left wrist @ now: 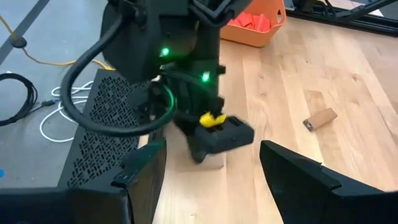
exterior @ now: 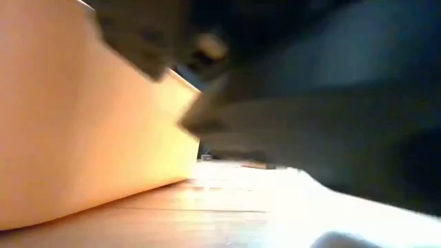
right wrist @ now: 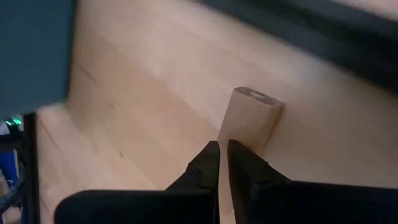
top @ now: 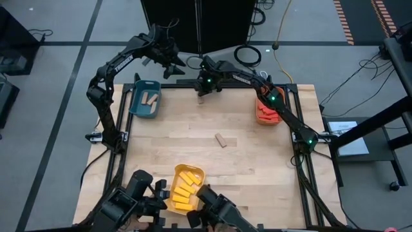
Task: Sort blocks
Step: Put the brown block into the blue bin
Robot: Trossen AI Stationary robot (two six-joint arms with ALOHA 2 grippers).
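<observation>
Right wrist view: right pincer (right wrist: 219,155) clenched tight, tips down on the bench (right wrist: 137,112), a tan block (right wrist: 249,118) just beyond them. Left pincer (left wrist: 211,171) spread wide, empty. No writing readable.

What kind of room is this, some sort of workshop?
Most likely a robotics lab or test bay. A pale wooden table in a black metal frame carries four dark robot arms, loose cables trail over the grey tiled floor, and a black equipment cabinet stands behind the table.
</observation>
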